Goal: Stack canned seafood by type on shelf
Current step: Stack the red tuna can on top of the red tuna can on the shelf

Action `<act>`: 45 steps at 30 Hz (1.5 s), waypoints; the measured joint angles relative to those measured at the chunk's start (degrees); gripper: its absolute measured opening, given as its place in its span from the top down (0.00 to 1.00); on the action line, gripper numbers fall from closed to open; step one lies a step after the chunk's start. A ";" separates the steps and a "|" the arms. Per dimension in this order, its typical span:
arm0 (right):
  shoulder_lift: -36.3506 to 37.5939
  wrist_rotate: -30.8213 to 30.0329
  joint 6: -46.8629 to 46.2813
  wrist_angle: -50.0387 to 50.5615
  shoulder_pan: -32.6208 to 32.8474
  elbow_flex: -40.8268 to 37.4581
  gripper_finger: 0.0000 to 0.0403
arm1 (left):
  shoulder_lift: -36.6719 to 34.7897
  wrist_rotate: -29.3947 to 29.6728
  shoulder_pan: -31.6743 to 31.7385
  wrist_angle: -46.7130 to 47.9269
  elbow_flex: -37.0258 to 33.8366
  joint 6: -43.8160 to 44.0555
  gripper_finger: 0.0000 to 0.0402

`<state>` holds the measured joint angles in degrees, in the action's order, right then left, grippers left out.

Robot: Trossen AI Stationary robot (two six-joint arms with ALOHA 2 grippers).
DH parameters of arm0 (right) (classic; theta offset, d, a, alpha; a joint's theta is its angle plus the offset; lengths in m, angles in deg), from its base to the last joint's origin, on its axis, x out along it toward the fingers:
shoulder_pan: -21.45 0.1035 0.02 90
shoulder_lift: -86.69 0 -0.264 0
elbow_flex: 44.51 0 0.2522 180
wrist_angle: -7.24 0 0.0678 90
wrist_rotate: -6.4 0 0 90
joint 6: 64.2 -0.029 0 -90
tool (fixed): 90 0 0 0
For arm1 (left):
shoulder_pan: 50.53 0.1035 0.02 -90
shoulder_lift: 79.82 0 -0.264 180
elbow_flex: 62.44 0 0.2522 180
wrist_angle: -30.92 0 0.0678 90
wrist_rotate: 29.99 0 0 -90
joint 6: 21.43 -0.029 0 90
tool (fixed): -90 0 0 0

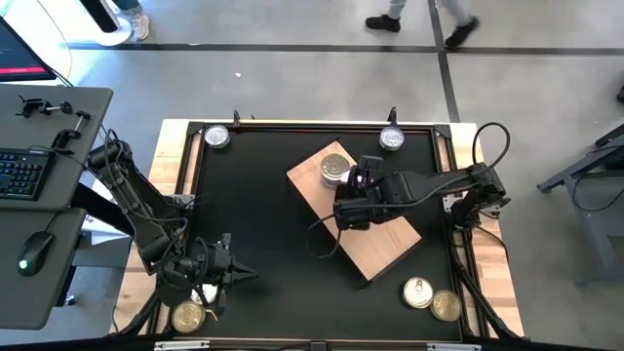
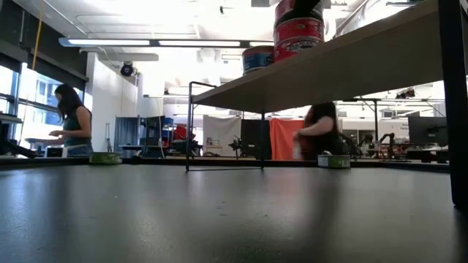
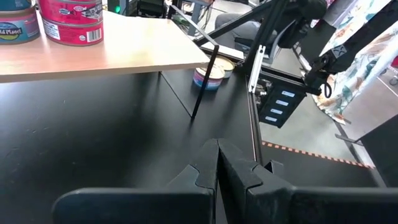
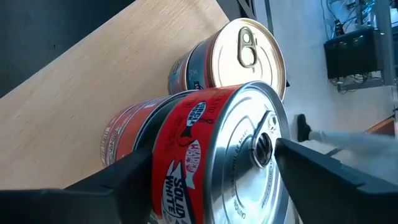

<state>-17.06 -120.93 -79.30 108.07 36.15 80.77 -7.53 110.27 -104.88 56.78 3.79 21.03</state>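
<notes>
We see right gripper [image 1: 349, 195] over shelf [image 1: 385, 244] mid-worktop, fingers [image 4: 118, 177] spread either side of red-labelled can [image 4: 217, 149], top of stack; whether touching, cannot tell. Gold-lidded blue can [image 4: 239, 53] just beside stack on shelf. Left gripper [image 3: 217, 163] waits near worktop corner, fingers pressed together. Loose cans [image 1: 432, 297] on worktop corners.

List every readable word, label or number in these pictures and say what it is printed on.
"SOLID WHITE": on the red side label of the top red can, between the right gripper's fingers.
"...ld Planet" (start cut off): on the blue can on the shelf.
Pink can stack: print too blurred to read.
</notes>
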 joint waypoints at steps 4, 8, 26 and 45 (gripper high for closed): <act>-0.10 2.01 0.16 0.52 0.06 2.08 0.24 | 0.00 0.00 0.00 0.17 0.00 0.93 1.00; -0.08 5.50 1.10 0.81 -0.08 3.16 0.24 | 0.00 0.01 0.00 0.17 0.00 0.91 1.00; -0.06 5.87 2.49 0.94 -0.08 3.18 0.24 | 0.00 0.00 0.00 0.59 0.00 0.89 1.00; -0.06 4.37 1.63 1.92 0.07 3.20 0.24 | -0.02 0.04 0.03 0.85 0.00 0.90 1.00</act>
<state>-17.12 -116.55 -77.67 109.99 36.22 83.97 -7.55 110.32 -104.85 57.64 3.79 21.93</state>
